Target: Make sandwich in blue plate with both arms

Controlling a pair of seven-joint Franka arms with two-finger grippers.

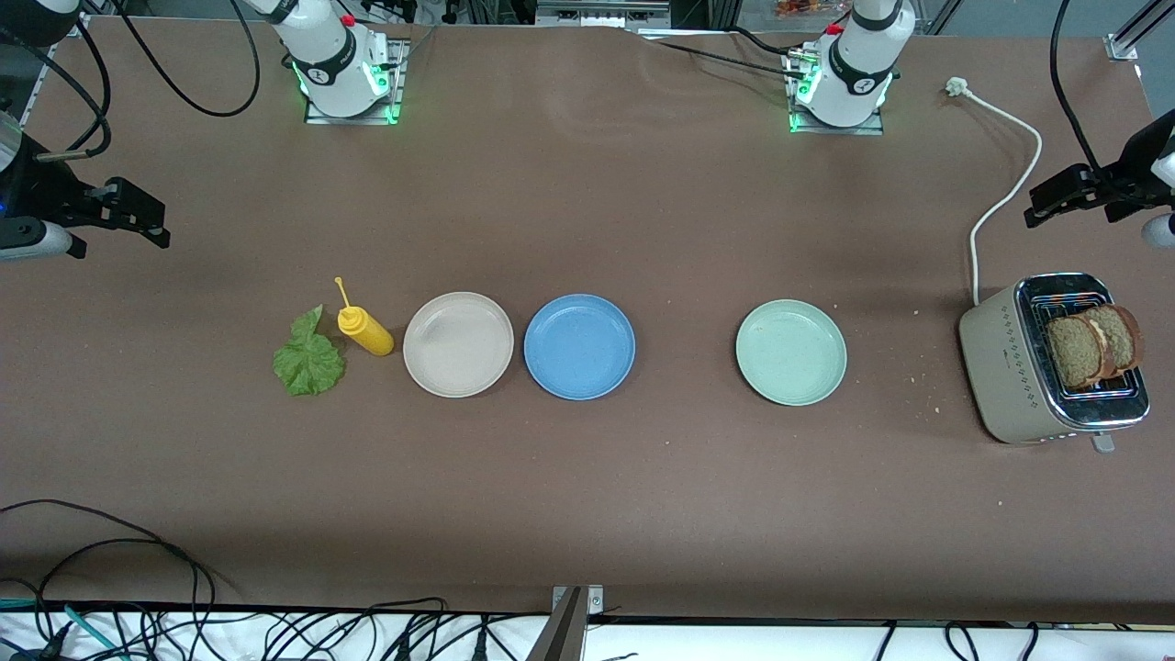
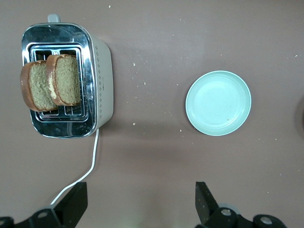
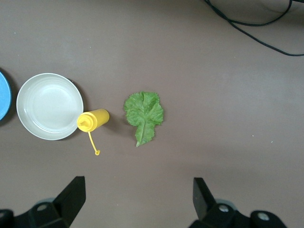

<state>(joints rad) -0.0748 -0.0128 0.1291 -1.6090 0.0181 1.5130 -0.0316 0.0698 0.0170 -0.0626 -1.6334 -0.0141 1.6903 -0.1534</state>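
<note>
The round blue plate [image 1: 579,346] lies mid-table with nothing on it; its rim [image 3: 4,95] just shows in the right wrist view. Two brown bread slices [image 1: 1092,347] [image 2: 52,83] stand upright in the toaster's slots at the left arm's end. A crinkly green lettuce leaf [image 1: 309,360] [image 3: 144,113] lies flat on the table toward the right arm's end. My left gripper [image 1: 1065,197] [image 2: 141,199] hangs open above the table beside the toaster. My right gripper [image 1: 138,220] [image 3: 137,197] hangs open above bare table close to the lettuce. Both hold nothing.
A beige toaster [image 1: 1019,367] [image 2: 102,80] with a white cord [image 1: 1005,197]. A pale green plate [image 1: 790,352] [image 2: 218,103] lies between toaster and blue plate. A beige plate [image 1: 458,344] [image 3: 47,105] and a yellow squeeze bottle [image 1: 364,330] [image 3: 92,119] sit between blue plate and lettuce.
</note>
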